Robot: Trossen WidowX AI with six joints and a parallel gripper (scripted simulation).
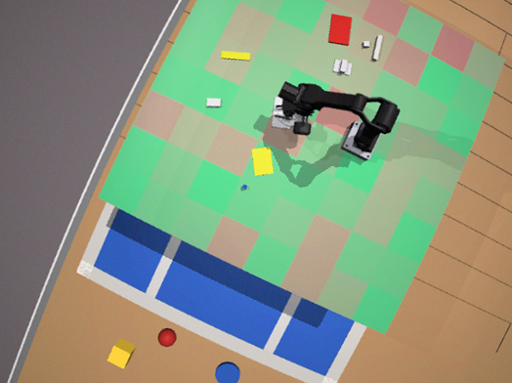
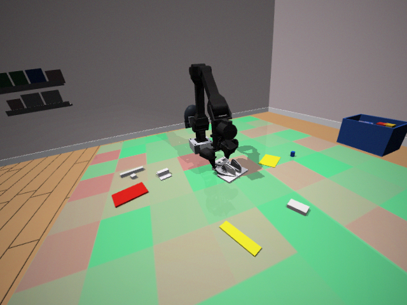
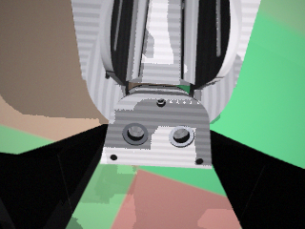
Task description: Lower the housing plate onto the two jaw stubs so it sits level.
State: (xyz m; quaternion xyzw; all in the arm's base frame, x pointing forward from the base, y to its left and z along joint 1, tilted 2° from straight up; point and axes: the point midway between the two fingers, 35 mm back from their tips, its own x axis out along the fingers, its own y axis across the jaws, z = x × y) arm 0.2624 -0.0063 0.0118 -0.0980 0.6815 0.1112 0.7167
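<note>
The grey-white housing plate (image 3: 159, 116) (image 2: 222, 160) is between the fingertips of my gripper (image 3: 156, 132) (image 2: 220, 162), which is shut on its two sides. It is low over the rear end of the two jaws. Grey round ends show inside both ringed holes of the plate. The left jaw (image 3: 125, 48) and right jaw (image 3: 210, 48) stand side by side, dark on their faces, on the pale base plate (image 3: 248, 19) (image 2: 229, 179) (image 1: 279, 124). Whether the housing plate is fully down and level cannot be told. The arm hides most of it in the top view.
A yellow square (image 1: 262, 161) (image 2: 269, 160) and a small blue piece (image 1: 244, 187) (image 2: 292, 153) lie near the base plate. A white block (image 1: 213, 102) (image 2: 297, 206), yellow bar (image 1: 235, 55) (image 2: 240, 238), red plate (image 1: 340, 29) (image 2: 130, 194) and small white parts (image 1: 342, 67) lie farther out.
</note>
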